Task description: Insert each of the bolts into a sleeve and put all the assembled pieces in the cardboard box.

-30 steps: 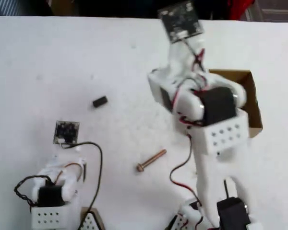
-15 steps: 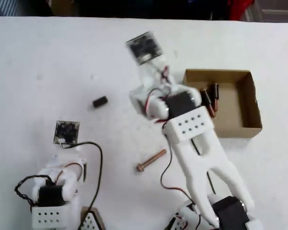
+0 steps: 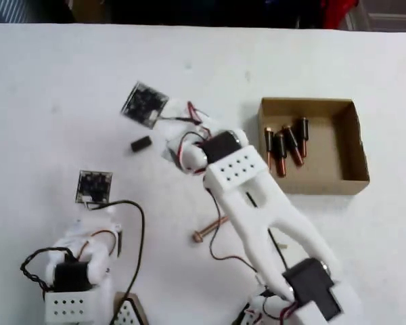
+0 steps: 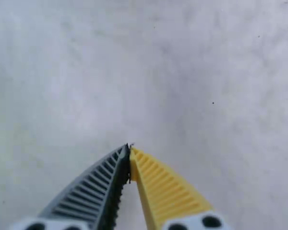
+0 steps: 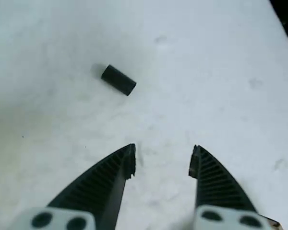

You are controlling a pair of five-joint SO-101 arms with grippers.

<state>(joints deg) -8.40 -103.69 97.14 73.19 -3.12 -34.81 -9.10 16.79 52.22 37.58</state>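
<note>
A black sleeve (image 3: 141, 143) (image 5: 118, 80) lies on the white table left of centre. A copper bolt (image 3: 210, 229) lies nearer the front, partly under the right arm. The cardboard box (image 3: 355, 145) at the right holds several assembled pieces (image 3: 284, 147). My right gripper (image 5: 162, 164) is open above bare table, a short way from the sleeve, with nothing between its fingers. In the high view that arm's wrist (image 3: 220, 152) sits between the sleeve and the box. My left gripper (image 4: 129, 153) is shut on nothing over bare table, and its arm (image 3: 71, 271) rests at the front left.
The table's dark far edge (image 3: 189, 17) runs along the back. Cables (image 3: 139, 230) loop off the left arm near the front edge. Open tabletop lies at the back left.
The right arm swung left from over the cardboard box toward the black sleeve, uncovering the pieces in the box. The left arm stayed still.
</note>
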